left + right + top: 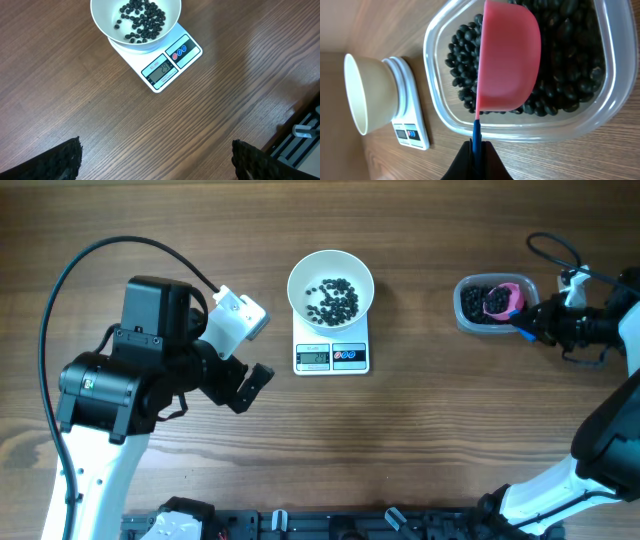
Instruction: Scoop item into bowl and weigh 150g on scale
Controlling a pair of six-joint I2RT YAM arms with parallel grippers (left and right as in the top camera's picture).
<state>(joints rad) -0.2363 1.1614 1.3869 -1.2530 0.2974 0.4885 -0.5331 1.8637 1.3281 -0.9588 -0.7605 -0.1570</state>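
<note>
Tabletop: brown wood grain, running under everything; both of my arms reach in over it from the near edge
Scale: small, white and square, at the middle of the tabletop; its grey display shows digits that I cannot read with certainty; three round buttons sit just beside the display
Bowl: plain white and round, standing upright on the scale, covering the far part of it and leaving display and buttons in view
Item: small round black pieces; a loose patch of them lies in the bottom of the bowl, with white showing around them; many more fill the tub
Tub: clear plastic with rounded corners, well apart from the scale, out to my right side
Scoop: pink cup on a thin blue handle; the cup is inside the tub, down among the black pieces; from overhead dark pieces appear to sit in it
Right fingers: pressed fully together on the blue handle, holding the scoop at the tub's near rim
Left fingers: spread as wide as they go, with nothing between them; they hover over bare tabletop to the left of the scale, touching neither it nor the bowl
</note>
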